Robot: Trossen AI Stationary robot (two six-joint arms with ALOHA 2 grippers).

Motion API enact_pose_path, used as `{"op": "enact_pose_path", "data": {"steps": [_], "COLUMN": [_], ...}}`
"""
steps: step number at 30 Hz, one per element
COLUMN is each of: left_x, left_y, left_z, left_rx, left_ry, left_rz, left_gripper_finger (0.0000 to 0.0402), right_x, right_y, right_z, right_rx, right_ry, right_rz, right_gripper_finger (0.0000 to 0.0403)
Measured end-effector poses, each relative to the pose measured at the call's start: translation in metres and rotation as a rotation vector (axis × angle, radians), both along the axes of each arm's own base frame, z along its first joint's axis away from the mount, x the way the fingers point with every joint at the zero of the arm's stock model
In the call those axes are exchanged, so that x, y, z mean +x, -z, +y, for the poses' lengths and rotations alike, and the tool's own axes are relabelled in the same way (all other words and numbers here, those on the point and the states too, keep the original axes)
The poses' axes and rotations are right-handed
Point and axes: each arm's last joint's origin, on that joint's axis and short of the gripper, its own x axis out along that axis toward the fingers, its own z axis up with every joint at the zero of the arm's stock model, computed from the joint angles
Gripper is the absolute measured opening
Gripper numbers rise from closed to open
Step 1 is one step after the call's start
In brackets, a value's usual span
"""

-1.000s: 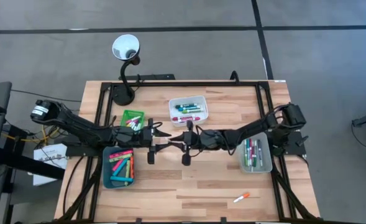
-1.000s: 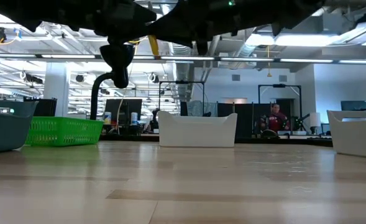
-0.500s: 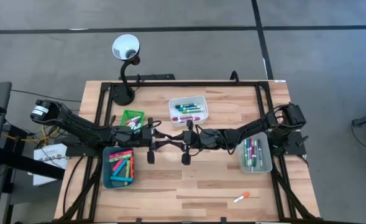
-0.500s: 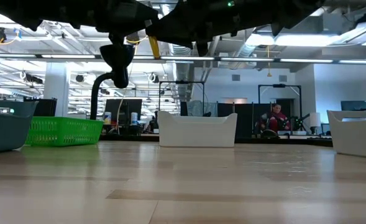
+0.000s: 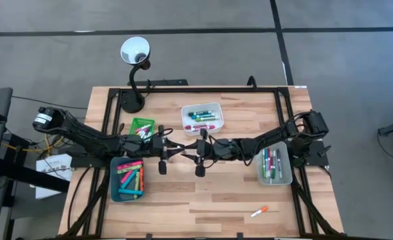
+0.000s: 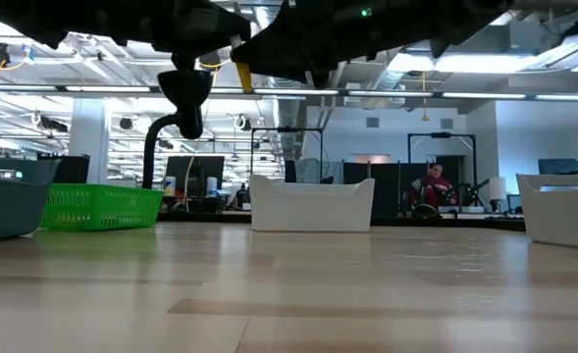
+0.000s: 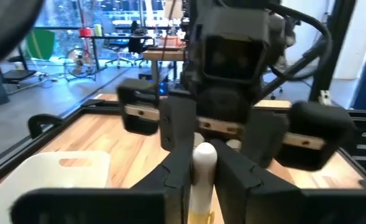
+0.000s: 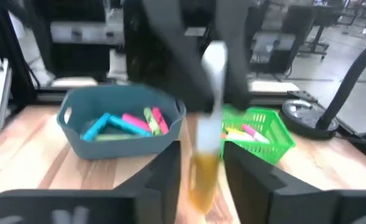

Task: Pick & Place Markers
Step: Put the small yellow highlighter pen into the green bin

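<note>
Both arms meet above the table's middle. A marker with a white barrel [image 7: 202, 163] and a yellow end [image 8: 202, 177] hangs in the air between them. My left gripper [image 5: 175, 149] is shut on the white barrel. My right gripper [image 5: 189, 149] faces it. Its fingers [image 8: 165, 180] stand open on either side of the yellow end, and I cannot tell whether they touch it. In the low view the yellow end [image 6: 241, 75] shows under the dark arms, high above the tabletop. My left gripper pinches the marker's white barrel [image 7: 202, 180] between its two fingers [image 7: 178, 186]. The fingers come level from the table's left and lie across the marker. The white end [image 7: 204, 152] sticks up above the fingertips. The marker is clear of the table.
Trays with markers stand around the middle: a green basket [image 5: 142, 127], a white tray [image 5: 202, 118], a teal tray [image 5: 127, 180] and a clear grey tray [image 5: 275, 165]. One loose marker [image 5: 259, 211] lies near the front edge. A lamp [image 5: 135, 52] stands at the far left.
My left gripper's fingers stood wide apart a second ago; they have shut on the marker's white barrel. Both arms have kept their places above the table's middle, and the marker has stayed in the air between them.
</note>
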Motion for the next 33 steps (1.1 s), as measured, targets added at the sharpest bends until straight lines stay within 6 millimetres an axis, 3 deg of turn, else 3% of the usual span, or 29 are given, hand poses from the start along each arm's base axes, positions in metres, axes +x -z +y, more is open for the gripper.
{"op": "enact_pose_path", "data": {"steps": [7, 12, 19, 26, 33], "left_x": [-0.001, -0.011, -0.041, -0.074, -0.095], "left_y": [0.001, 0.005, -0.004, 0.0, 0.017], "left_z": [0.004, 0.011, 0.022, 0.038, 0.065], "left_rx": [0.036, 0.119, 0.115, -0.009, -0.278], "left_ry": [-0.114, -0.339, -0.726, -0.826, -0.865], "left_rz": [0.026, 0.136, 0.173, 0.237, 0.429], "left_gripper_finger": [0.0034, 0.0044, 0.0036, 0.0046, 0.0037], "right_x": [-0.005, -0.01, -0.012, -0.014, -0.014], "right_y": [0.017, 0.027, 0.03, 0.03, 0.03], "right_z": [-0.003, -0.004, -0.005, 0.003, 0.007], "right_rx": [-0.003, 0.057, 0.056, 0.053, 0.052], "right_ry": [0.069, 0.123, 0.128, 0.106, 0.095], "right_rz": [0.173, 0.274, 0.312, 0.313, 0.313], "right_gripper_finger": [0.0215, 0.0257, 0.0263, 0.0263, 0.0263]}}
